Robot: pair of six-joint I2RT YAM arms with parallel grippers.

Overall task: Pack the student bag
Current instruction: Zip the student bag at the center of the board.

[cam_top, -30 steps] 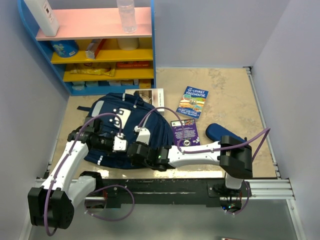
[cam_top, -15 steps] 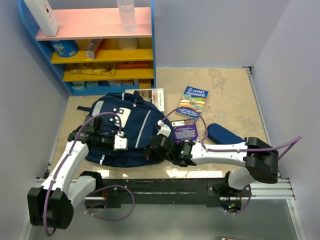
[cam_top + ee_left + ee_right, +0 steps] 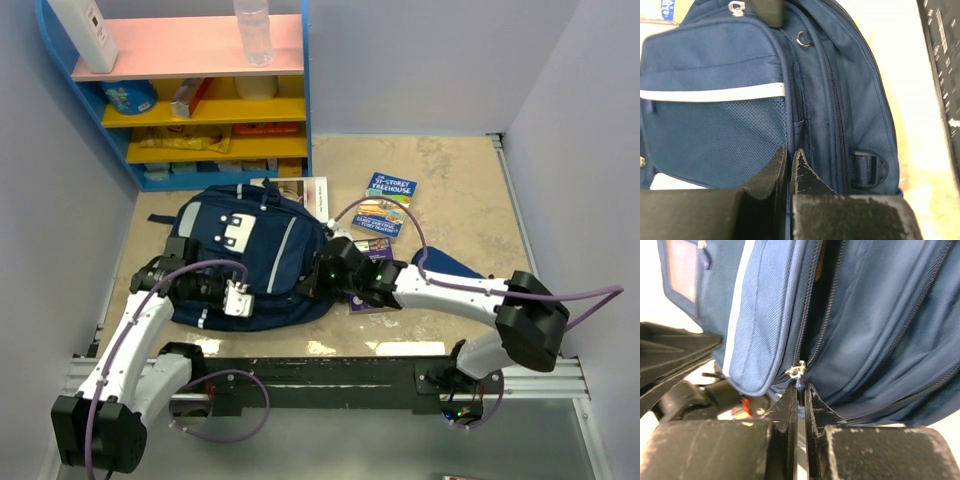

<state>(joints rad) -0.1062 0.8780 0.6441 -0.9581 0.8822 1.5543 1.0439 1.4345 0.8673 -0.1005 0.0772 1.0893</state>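
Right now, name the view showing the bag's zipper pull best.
Right wrist: the zipper pull, close up, pinched in the right pincer. Top view hides it under that pincer; left wrist shows the student bag, no clear pull.

Your white-shelled left arm [image 3: 125, 345] and white-shelled right arm [image 3: 450, 290] are the same build: white link covers, chunky black joint housings. A thin purple cable [image 3: 195, 263] loops along each one. Both sit on a flat black base plate [image 3: 330, 385] over a silver aluminium rail [image 3: 545, 378]. Left gripper [image 3: 789, 152] and right gripper [image 3: 799, 390]: matte black fingers, tips scuffed grey-white.
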